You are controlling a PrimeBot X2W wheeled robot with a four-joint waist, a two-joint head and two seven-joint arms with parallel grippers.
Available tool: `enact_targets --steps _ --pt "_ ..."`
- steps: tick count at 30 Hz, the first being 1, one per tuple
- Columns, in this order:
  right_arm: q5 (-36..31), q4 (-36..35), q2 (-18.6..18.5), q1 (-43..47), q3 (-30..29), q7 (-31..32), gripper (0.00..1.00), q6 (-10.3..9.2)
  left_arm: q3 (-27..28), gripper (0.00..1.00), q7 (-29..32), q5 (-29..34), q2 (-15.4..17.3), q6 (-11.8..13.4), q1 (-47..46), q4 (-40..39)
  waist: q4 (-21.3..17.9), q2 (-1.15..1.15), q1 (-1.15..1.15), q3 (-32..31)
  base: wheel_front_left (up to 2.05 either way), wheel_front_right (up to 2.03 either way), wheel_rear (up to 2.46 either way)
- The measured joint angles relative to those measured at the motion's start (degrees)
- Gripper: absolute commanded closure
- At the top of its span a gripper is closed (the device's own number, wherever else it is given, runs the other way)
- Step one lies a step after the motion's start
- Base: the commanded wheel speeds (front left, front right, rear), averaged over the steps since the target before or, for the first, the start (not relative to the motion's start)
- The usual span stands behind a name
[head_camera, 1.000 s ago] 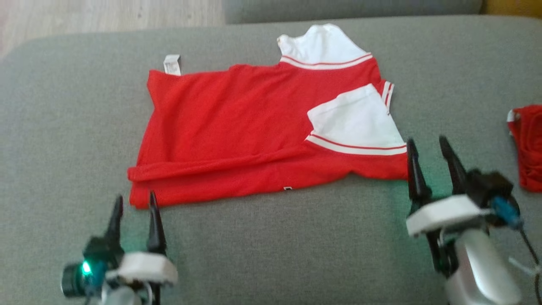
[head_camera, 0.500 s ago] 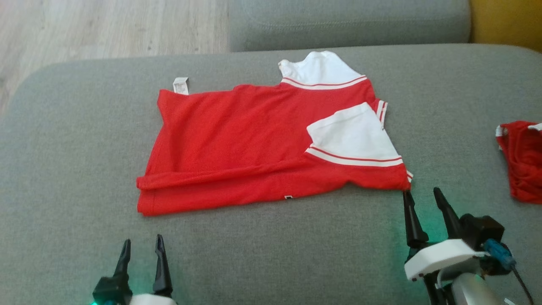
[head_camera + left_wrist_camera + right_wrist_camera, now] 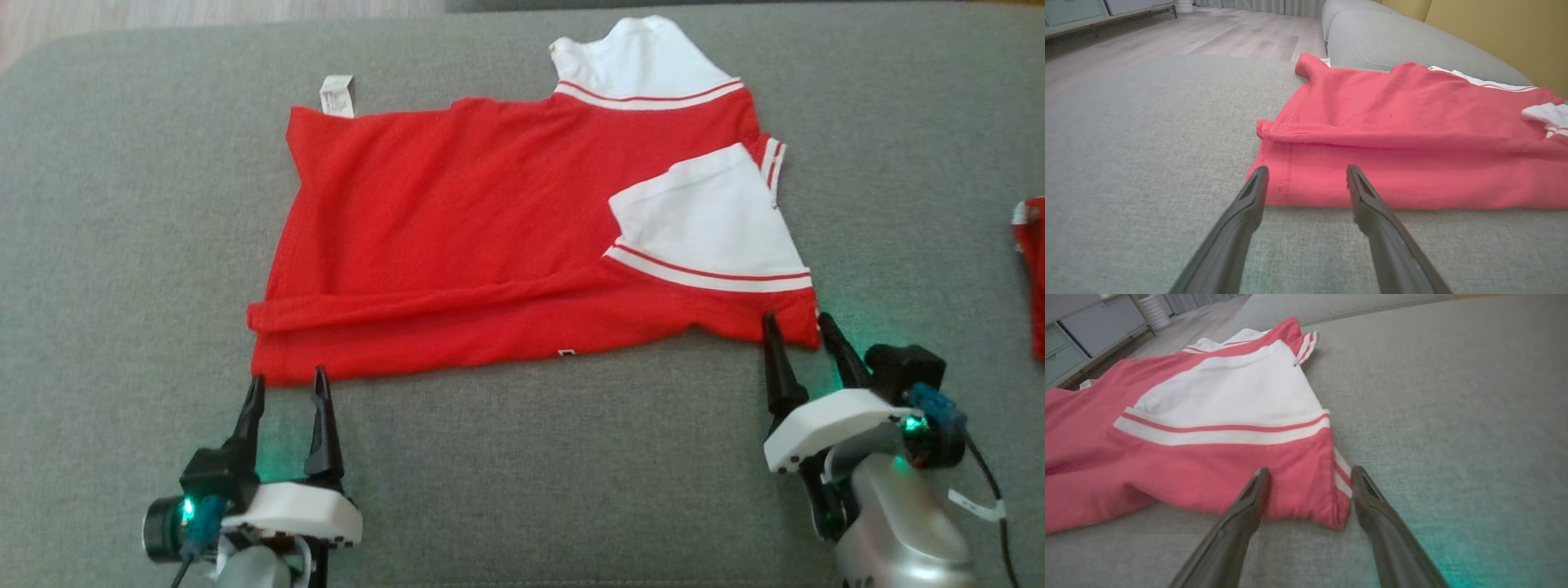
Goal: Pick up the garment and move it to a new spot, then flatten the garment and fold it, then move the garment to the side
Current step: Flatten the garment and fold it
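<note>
Lying flat on the grey sofa cushion (image 3: 122,245), the red garment (image 3: 457,237) is resting near the middle of the head view, with a long strip of its body folded over along the near edge. Its white sleeve panels, trimmed with red and white stripes, are sitting toward the robot's right. One sleeve panel (image 3: 710,220) is lying over the red body and the other is poking out past the far edge. A small white label (image 3: 337,95) is sticking out at the far left corner.

The left tool (image 3: 288,377) is sitting just beside the garment's near left corner, its two fingers standing well apart and gripping nothing. In the left wrist view the fingertips are framing the hemmed corner, though I cannot tell whether they are touching the cloth. The right tool (image 3: 795,320) is sitting at the near right corner, its fingers likewise spread wide and holding nothing. In the right wrist view its tips are flanking the striped cuff corner, one on each side.

A second red cloth (image 3: 1033,278) is lying well apart from the garment at the cushion's right edge. Wooden floor (image 3: 1167,36) is showing beyond the cushion in the left wrist view.
</note>
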Motion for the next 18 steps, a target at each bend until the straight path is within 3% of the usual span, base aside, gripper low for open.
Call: enact_targets --steps 3,4,5,6,7,9,10,11,18 --pt "-0.58 2.64 -0.11 -1.41 -0.34 -0.91 0.00 0.00 -0.35 0.00 0.00 -1.18 -0.02 0.01 -0.38 0.42 0.59 0.00 -0.01 0.93 0.00 0.00 0.00" --pt "-0.83 3.44 -0.19 -2.22 -0.40 -1.10 0.05 0.00 -0.37 0.00 0.00 -1.35 -0.03 0.02 -0.49 0.77 0.70 0.00 -0.01 1.17 0.00 0.00 0.00" --pt "-0.83 3.96 -0.24 -2.89 -0.44 -1.19 0.24 0.00 -0.36 0.00 0.00 -1.37 -0.02 0.02 -0.60 1.13 0.76 0.00 -0.01 1.38 0.00 0.00 0.00" --pt "-0.83 4.31 -0.27 -3.36 -0.51 -1.21 0.24 0.00 -0.35 0.00 0.00 -1.37 -0.02 0.03 -0.75 1.44 0.78 0.00 0.00 1.54 0.00 0.00 0.00" --pt "-0.85 4.44 -0.35 -3.52 -0.53 -1.25 0.53 0.00 -0.27 0.00 0.00 -1.47 -0.04 0.09 -1.05 1.79 0.77 0.00 -0.01 1.65 0.00 0.00 0.00" --pt "-0.99 4.66 -0.47 -3.52 -0.60 -1.26 0.62 0.00 0.14 0.00 0.00 -1.97 -0.03 0.62 -1.74 2.05 0.62 0.00 -0.01 1.80 0.00 0.00 0.00" --pt "-1.16 4.71 -0.48 -3.52 -0.59 -1.27 0.74 0.00 0.38 0.00 0.00 -1.98 -0.04 0.62 -1.99 2.21 0.48 0.00 -0.01 1.84 0.00 0.00 0.00" --pt "-1.47 4.76 -0.45 -3.53 -0.52 -1.27 1.00 0.01 0.77 0.00 0.00 -2.13 -0.08 0.62 -2.29 2.57 0.33 0.00 -0.01 1.90 0.00 0.00 0.00" --pt "-1.52 4.50 -0.21 -4.07 0.23 -1.32 1.00 0.01 2.21 0.00 0.00 -2.66 -0.10 -0.05 -2.88 6.02 -0.64 0.00 -0.01 2.46 0.00 0.00 0.00"
